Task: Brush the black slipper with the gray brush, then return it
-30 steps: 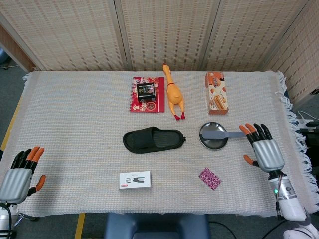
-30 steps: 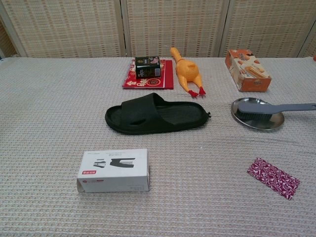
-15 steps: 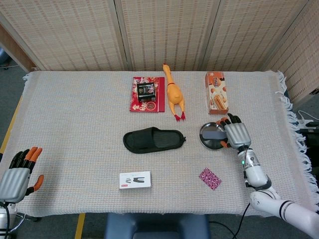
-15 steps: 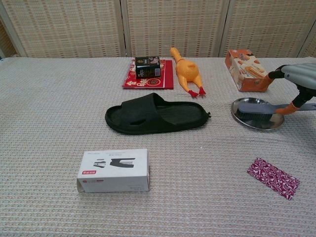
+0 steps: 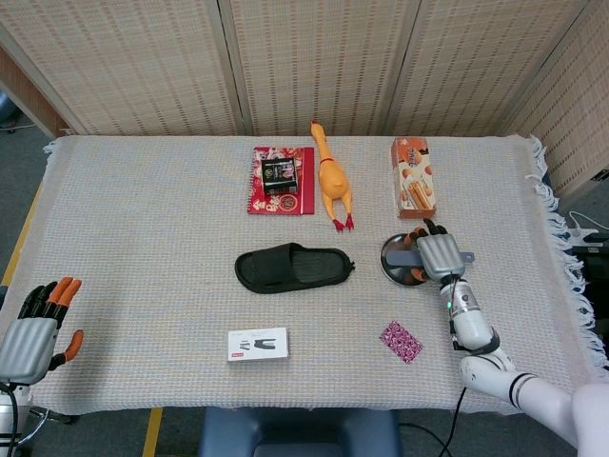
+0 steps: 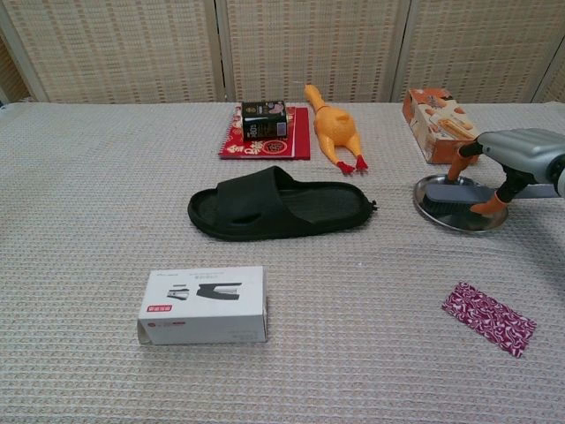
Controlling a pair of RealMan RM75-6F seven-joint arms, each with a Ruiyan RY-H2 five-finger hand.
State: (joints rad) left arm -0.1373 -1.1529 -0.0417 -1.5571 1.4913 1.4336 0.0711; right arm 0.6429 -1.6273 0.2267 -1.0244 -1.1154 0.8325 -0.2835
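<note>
The black slipper (image 5: pixel 295 268) (image 6: pixel 278 205) lies flat mid-table, toe to the left. Right of it the gray brush (image 5: pixel 403 257) (image 6: pixel 448 195) lies on a silver plate (image 5: pixel 392 273) (image 6: pixel 441 221), its handle pointing right. My right hand (image 5: pixel 433 254) (image 6: pixel 515 152) hovers over the handle, fingers pointing down on the far side and thumb on the near side, straddling it without clamping it. The brush still rests on the plate. My left hand (image 5: pixel 38 328) hangs open and empty off the table's front left corner, seen only in the head view.
A white box (image 5: pixel 258 344) (image 6: pixel 203 305) sits near the front edge. A red patterned packet (image 5: pixel 401 342) (image 6: pixel 488 319) lies in front of the plate. At the back are a rubber chicken (image 5: pixel 330 176), an orange carton (image 5: pixel 414 178) and a red notebook (image 5: pixel 281 181).
My right hand swung in from the right edge over the plate, then shifted left and lower until its fingers came down either side of the brush handle. The left hand barely moved.
</note>
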